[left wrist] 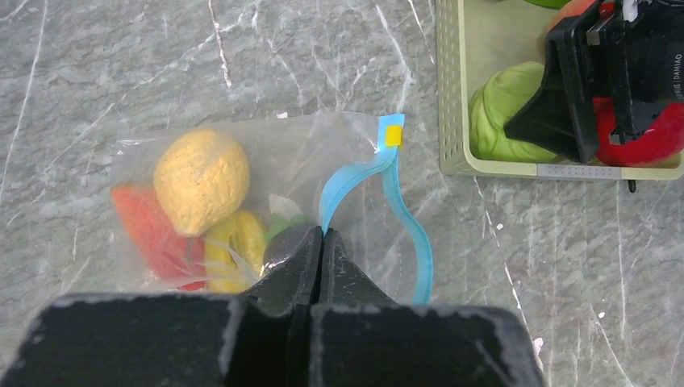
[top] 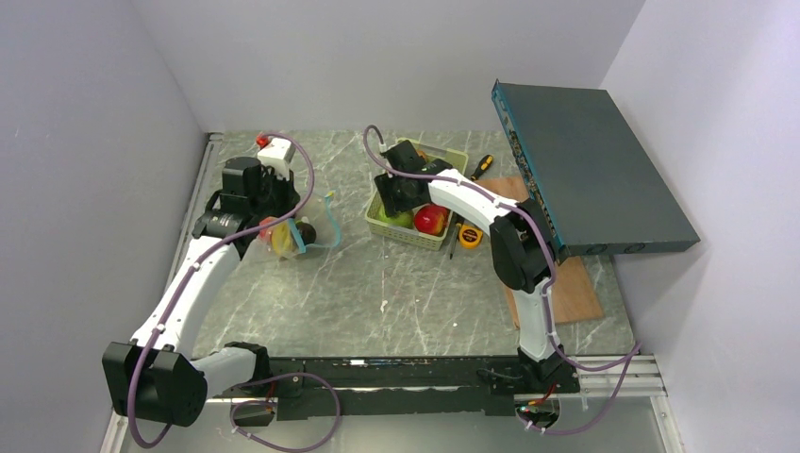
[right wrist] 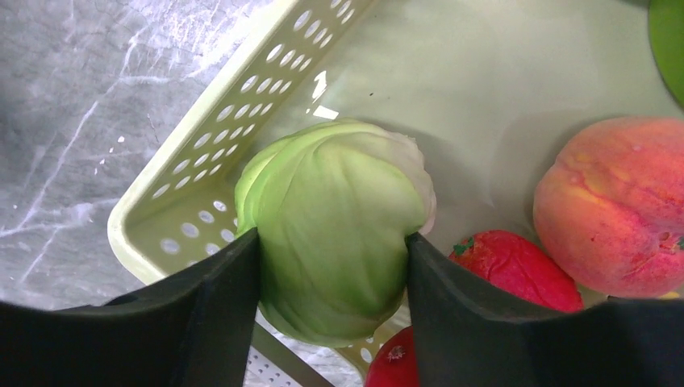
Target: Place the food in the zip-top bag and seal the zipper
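The clear zip-top bag (left wrist: 274, 153) lies on the marble table and holds several pieces of food: a yellow lemon (left wrist: 200, 181), a red piece and a yellow piece. My left gripper (left wrist: 323, 235) is shut on the bag's mouth at the light blue zipper (left wrist: 411, 234), whose two strips stand apart in a loop. In the top view the bag (top: 288, 236) sits under the left gripper (top: 281, 225). My right gripper (right wrist: 332, 250) is down in the pale green basket (right wrist: 242, 121), closing on a green cabbage (right wrist: 331, 210), with a finger at each side.
A peach (right wrist: 617, 205) and red fruits (right wrist: 516, 266) lie in the basket (top: 451, 151) beside the cabbage. A yellow tape measure (top: 470, 236) and a screwdriver (top: 482, 167) lie right of it. A tilted dark teal box (top: 594, 170) and a wooden board (top: 571, 288) fill the right side.
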